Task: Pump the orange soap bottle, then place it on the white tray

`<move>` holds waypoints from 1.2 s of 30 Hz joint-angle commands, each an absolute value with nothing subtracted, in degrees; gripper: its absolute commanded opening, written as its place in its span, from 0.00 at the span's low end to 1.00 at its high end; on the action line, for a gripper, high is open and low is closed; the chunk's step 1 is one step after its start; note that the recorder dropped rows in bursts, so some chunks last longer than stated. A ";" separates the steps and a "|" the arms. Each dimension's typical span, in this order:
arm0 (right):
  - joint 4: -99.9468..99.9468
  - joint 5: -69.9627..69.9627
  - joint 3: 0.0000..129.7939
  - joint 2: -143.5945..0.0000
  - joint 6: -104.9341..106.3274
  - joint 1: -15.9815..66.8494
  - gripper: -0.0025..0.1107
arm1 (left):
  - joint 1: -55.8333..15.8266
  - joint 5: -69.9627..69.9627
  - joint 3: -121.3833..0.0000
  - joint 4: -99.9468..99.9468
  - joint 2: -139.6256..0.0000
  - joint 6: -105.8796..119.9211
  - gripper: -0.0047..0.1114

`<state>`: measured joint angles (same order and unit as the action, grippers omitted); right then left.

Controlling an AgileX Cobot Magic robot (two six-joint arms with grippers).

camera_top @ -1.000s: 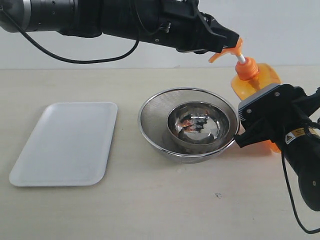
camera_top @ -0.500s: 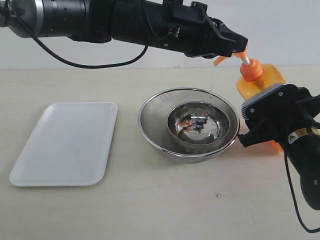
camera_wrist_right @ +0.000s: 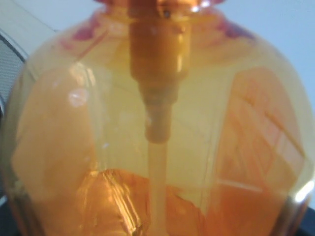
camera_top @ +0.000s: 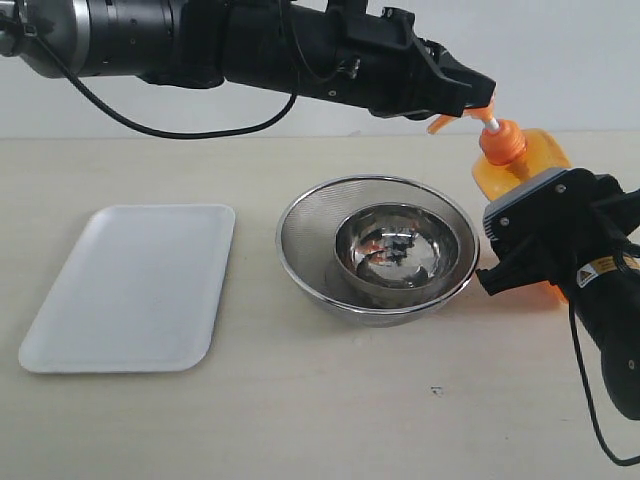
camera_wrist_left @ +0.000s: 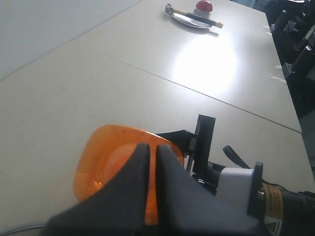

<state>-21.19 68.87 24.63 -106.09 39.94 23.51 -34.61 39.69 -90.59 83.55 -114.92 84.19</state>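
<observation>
**Beige tabletop: pump under pressure beside the strainer**

Pale beige tabletop [camera_top: 330, 400] carries a round steel mesh strainer [camera_top: 300, 215] with a shiny steel bowl [camera_top: 400, 250] nested inside. Just right of the strainer stands the tall translucent orange soap bottle [camera_top: 525, 165], leaning toward it. The right gripper [camera_top: 530, 250] is clamped round the bottle's lower body. The left gripper [camera_top: 470, 95] reaches over the strainer, its jaws drawn almost together with nothing between them, and bears on the orange pump head [camera_top: 487, 112]. A flat rectangular white tray [camera_top: 130, 285] lies well left of the strainer.

The press looks risky. The narrow fingertips could slide off the small head, and a sideways push could twist the tilted bottle in its clamp. Later, the carry to the tray must cross the strainer, and a low base could catch its rim.
</observation>
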 commanded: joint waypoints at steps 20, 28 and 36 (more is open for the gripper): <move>-15.84 69.96 24.68 -105.82 38.09 24.01 0.02 | -33.21 41.05 -89.35 78.51 -108.18 83.23 0.08; -15.84 69.96 24.68 -105.82 37.81 24.01 0.02 | -31.21 40.01 -89.35 78.51 -104.55 82.94 0.08; -15.84 69.96 24.68 -105.82 37.81 24.01 0.02 | -31.21 39.28 -89.35 78.52 -107.36 82.39 0.08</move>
<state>-16.28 68.87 24.53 -106.09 38.38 24.01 -31.33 39.66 -89.52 78.53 -105.98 83.06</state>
